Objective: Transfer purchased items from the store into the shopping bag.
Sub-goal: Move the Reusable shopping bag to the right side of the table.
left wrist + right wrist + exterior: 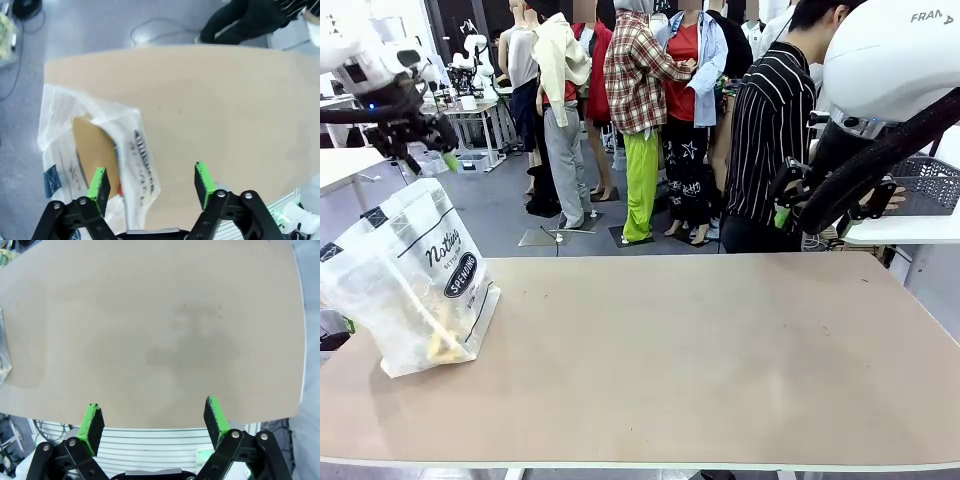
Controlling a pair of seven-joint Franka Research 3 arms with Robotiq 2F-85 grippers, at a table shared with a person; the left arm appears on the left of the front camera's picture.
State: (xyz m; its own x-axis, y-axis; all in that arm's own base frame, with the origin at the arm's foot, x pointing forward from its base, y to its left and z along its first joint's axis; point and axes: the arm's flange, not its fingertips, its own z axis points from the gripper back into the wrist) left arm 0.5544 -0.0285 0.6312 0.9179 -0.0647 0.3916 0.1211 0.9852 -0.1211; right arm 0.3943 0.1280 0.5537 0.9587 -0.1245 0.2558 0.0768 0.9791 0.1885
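Front view: the shopping bag (412, 282) stands at the left end of the table (700, 360), with yellowish goods showing through its lower part. The basket (932, 182) sits on a side table at far right, beside a person in a striped shirt (770, 140). The left gripper (151, 182) hangs spread and empty above the bag; the right gripper (155, 424) is spread and empty over bare tabletop

The shopping bag (410, 275) is translucent white with dark print and yellow showing inside. The worktop (700, 350) is plain tan. Both grippers' fingers (99, 181) carry green pads on black. The person's shirt (770, 130) is black with white stripes.
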